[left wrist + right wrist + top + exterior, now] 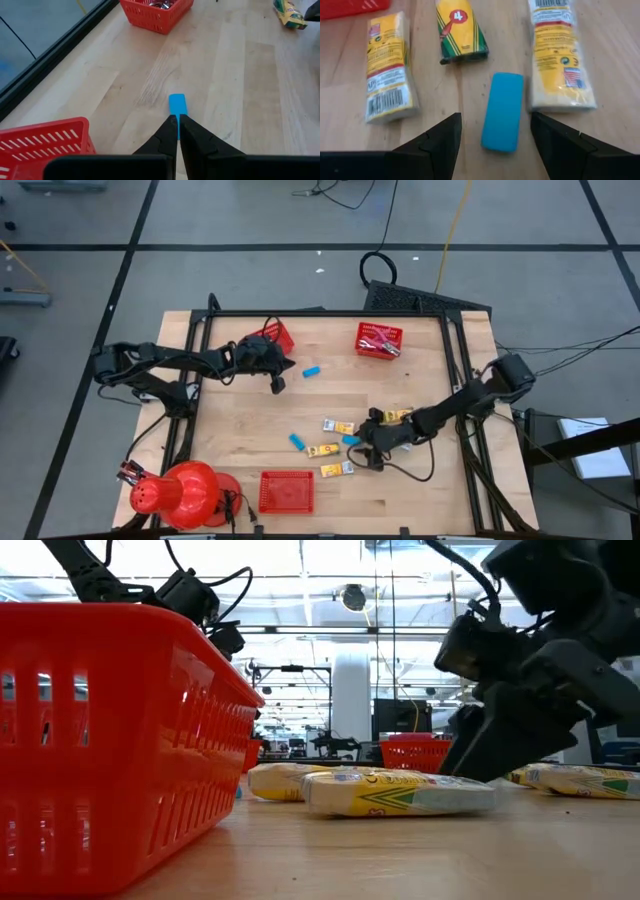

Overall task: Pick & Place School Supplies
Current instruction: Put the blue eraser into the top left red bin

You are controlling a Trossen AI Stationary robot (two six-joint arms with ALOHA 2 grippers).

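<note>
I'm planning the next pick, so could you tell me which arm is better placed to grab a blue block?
Right. The right gripper has its jaws open astride a blue block; the left gripper is shut, short of its block.

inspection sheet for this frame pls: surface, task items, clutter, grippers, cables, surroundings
Surface: wooden table, dark frame around it.
Job's things: blue block between the right gripper's open fingers, lying flat on the wood; another blue block just ahead of the left gripper; a third mid-table; yellow packets scattered near the right gripper.
Clutter: three red baskets, one at the far side holding tools; red dome-shaped object at the near left corner.
Grippers: left gripper shut, empty; right gripper open, low over the block.
Cables: black loop trailing from the right arm.
Surroundings: taped floor, cables beyond the table.
</note>
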